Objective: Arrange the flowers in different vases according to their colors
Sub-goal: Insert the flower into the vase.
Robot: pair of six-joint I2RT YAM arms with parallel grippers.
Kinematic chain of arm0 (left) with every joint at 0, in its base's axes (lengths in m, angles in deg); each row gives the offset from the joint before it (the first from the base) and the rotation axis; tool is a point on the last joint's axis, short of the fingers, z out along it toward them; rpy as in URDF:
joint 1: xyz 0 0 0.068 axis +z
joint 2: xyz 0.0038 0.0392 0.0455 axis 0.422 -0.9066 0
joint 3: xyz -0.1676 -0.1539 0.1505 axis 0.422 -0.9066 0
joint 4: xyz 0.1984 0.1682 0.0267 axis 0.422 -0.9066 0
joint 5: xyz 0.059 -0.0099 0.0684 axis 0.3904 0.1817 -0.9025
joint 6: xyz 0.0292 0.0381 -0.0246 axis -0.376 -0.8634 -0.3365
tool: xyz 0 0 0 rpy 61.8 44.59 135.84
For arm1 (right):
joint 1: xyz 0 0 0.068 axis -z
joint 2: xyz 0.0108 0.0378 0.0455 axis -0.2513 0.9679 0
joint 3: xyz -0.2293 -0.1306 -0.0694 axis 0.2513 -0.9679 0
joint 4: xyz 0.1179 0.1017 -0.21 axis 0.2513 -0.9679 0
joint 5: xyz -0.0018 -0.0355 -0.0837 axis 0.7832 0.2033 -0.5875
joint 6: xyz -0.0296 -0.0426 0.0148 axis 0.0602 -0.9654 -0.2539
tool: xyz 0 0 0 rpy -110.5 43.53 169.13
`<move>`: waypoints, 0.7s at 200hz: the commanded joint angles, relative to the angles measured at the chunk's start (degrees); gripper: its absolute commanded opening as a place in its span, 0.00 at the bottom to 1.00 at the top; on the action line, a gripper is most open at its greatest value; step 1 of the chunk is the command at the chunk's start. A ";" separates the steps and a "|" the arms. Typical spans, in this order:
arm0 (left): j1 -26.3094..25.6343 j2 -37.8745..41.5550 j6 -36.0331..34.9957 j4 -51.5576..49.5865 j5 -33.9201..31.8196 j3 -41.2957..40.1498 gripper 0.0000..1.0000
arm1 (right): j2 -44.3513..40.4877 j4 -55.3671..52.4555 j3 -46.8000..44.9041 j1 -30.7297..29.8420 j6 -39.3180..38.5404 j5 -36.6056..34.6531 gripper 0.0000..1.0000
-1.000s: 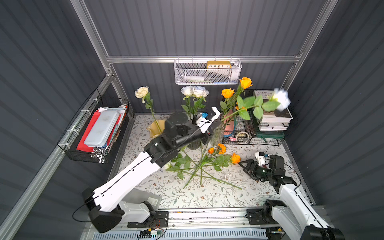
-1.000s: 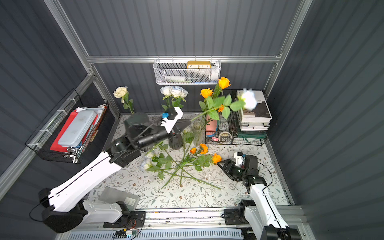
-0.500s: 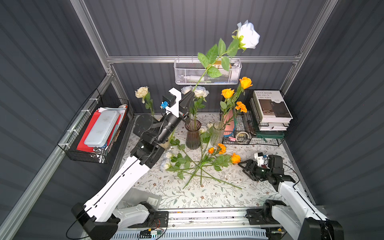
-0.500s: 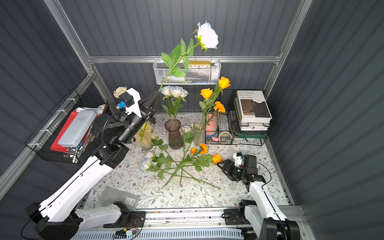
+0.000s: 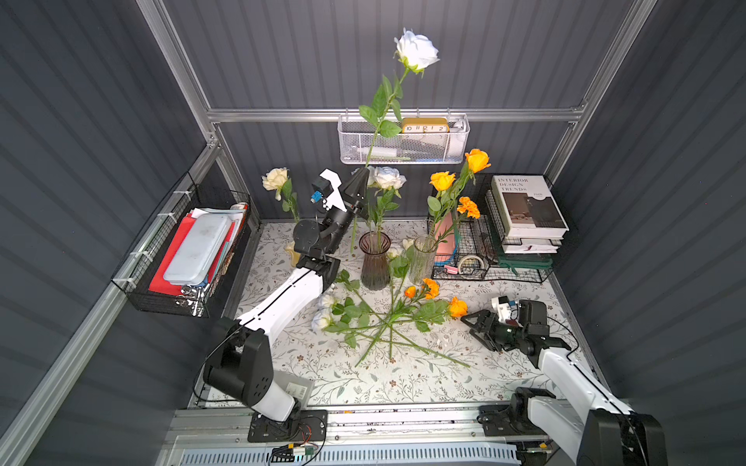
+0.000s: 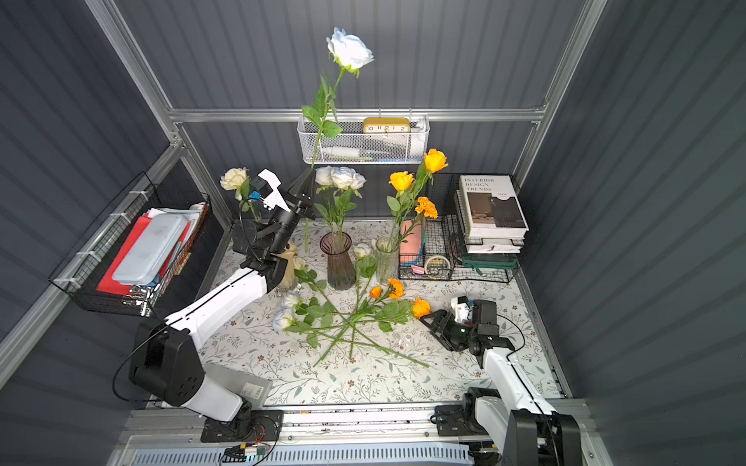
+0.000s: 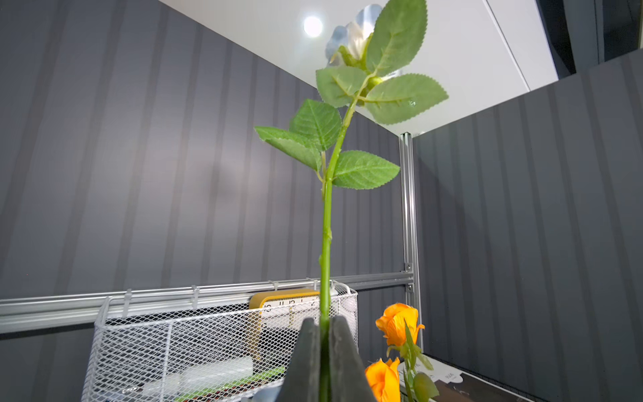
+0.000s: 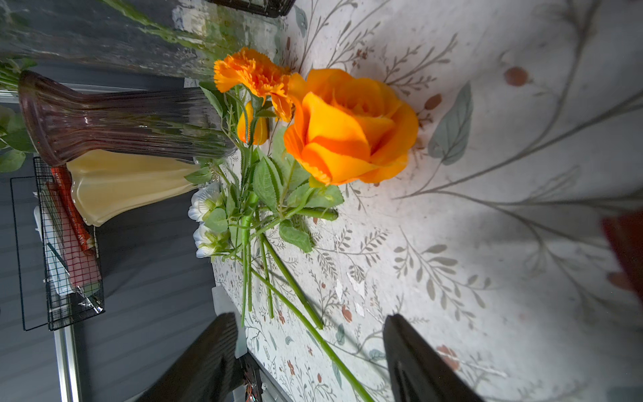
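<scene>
My left gripper (image 5: 360, 181) (image 7: 324, 323) is shut on the stem of a white rose (image 5: 416, 50) (image 6: 349, 50), held upright high above the table. Its stem end hangs just left of the ribbed purple vase (image 5: 374, 262), which holds white roses. The clear vase (image 5: 422, 258) holds orange flowers. The pale yellow vase (image 6: 288, 266) (image 8: 132, 184), with a cream rose, is partly hidden behind the left arm. A pile of flowers (image 5: 383, 314) lies mid-table. My right gripper (image 5: 470, 324) (image 8: 313, 348) is open and empty, low beside an orange rose (image 8: 348, 128).
A black wire basket (image 5: 520, 274) with books stands at the back right. A white mesh basket (image 5: 403, 149) with a yellow clock hangs on the back wall behind the raised rose. Another black basket (image 5: 185, 282) hangs on the left wall.
The left arm swung the white rose from lying out to the right up to upright and drew back left. The right arm has stayed still.
</scene>
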 commanded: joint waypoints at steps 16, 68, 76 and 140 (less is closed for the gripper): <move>0.85 -7.47 8.88 16.49 2.11 1.84 0.00 | 1.77 0.69 0.37 0.18 -1.41 0.93 0.71; 1.04 -18.55 12.88 23.98 2.95 5.56 0.00 | 1.89 0.43 0.37 0.14 -1.60 0.66 0.71; 1.13 -20.14 13.01 25.56 3.07 5.63 0.00 | 1.96 0.42 0.38 0.17 -1.62 0.66 0.71; 1.04 -27.46 14.33 32.23 3.87 7.55 0.02 | 1.98 0.58 0.29 0.14 -1.68 0.57 0.72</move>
